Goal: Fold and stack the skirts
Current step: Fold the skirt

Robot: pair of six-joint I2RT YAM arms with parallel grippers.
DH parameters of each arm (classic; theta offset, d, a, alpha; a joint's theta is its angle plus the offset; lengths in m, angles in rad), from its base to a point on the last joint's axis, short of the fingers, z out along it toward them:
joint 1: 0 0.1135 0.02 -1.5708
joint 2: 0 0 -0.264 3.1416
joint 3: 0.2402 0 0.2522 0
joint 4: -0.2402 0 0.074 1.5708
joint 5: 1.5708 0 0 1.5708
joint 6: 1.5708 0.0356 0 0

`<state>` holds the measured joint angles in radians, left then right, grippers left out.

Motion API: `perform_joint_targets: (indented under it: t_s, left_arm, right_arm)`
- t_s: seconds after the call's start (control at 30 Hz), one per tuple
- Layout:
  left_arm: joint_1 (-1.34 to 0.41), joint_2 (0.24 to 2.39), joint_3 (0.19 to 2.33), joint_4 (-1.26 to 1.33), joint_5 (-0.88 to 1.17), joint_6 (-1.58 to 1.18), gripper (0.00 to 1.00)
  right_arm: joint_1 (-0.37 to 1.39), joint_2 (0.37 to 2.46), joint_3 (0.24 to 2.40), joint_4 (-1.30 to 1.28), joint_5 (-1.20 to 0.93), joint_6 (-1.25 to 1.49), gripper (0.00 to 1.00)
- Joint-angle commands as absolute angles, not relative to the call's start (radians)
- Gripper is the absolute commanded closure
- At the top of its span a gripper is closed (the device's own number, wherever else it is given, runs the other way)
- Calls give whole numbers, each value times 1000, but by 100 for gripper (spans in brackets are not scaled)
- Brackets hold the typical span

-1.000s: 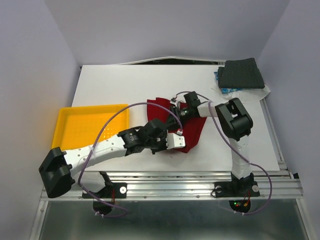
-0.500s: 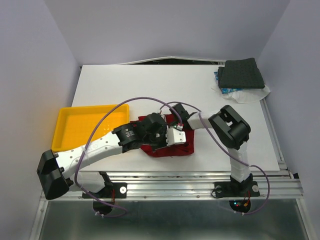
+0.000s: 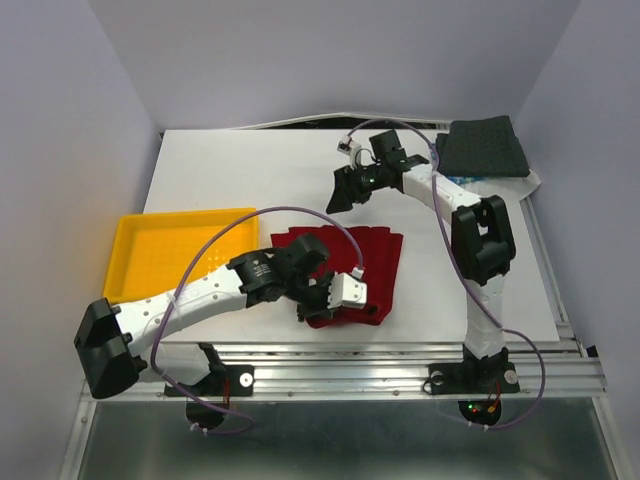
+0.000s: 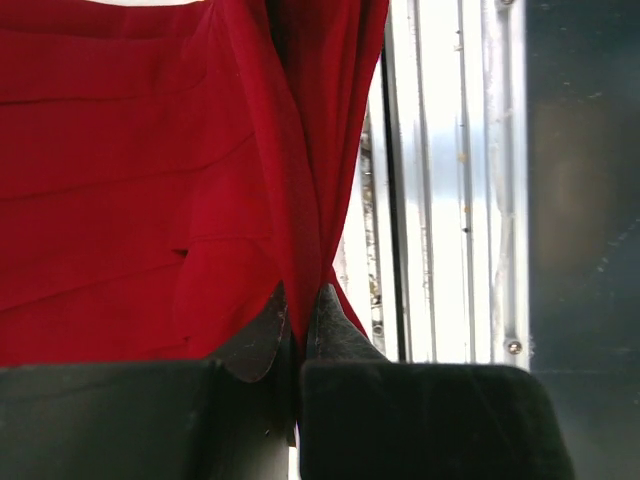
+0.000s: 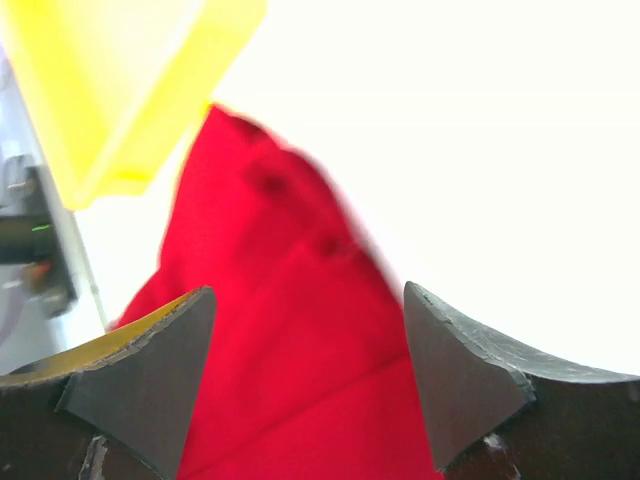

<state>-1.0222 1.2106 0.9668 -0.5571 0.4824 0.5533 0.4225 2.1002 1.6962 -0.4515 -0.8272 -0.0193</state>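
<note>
The deep red skirt (image 3: 365, 262) (image 4: 130, 150) lies near the table's front edge. My left gripper (image 3: 315, 305) (image 4: 300, 300) is shut on a fold at its near edge, with red cloth pinched between the fingertips. Farther back, my right gripper (image 3: 338, 197) (image 5: 305, 290) hangs open and empty above the table; the red skirt (image 5: 260, 250) shows well below it. At the far right corner the dark grey skirt (image 3: 483, 148) sits folded on top of the blue floral skirt (image 3: 452, 181), of which only an edge shows.
A yellow tray (image 3: 170, 255) (image 5: 120, 80) stands at the left of the table. The metal rail of the table's front edge (image 4: 440, 200) runs just beside the left gripper. A purple cable loops over each arm.
My right gripper has let go of the red skirt, opened and swung up and back toward the far middle. The left gripper has shifted toward the front edge, still holding the cloth.
</note>
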Motion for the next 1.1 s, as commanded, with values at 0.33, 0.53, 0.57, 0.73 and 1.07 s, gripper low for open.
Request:
perform_joint_targets:
  t_s: [0.33,0.53,0.57,0.73,1.07]
  left_arm:
    - [-1023,1284,1081,-587,586,526,100]
    - [-933,1377,1189,-633,589,572,100]
    - [-914,1393,1201,-638,584,584,100]
    - [-796,1517,1284,-649,560,655,100]
    - [-715,1719,1364,-583,511,741,100]
  right_arm:
    - [413,2312,1700,-606,-824,-222,62]
    - [422,2298,1599,-601,-948,-221,78]
    - [422,2295,1588,-601,-956,-224,78]
    - [431,2261,1526,-597,-983,-230,80]
    - [440,2243,1522,-597,-1042,-232,80]
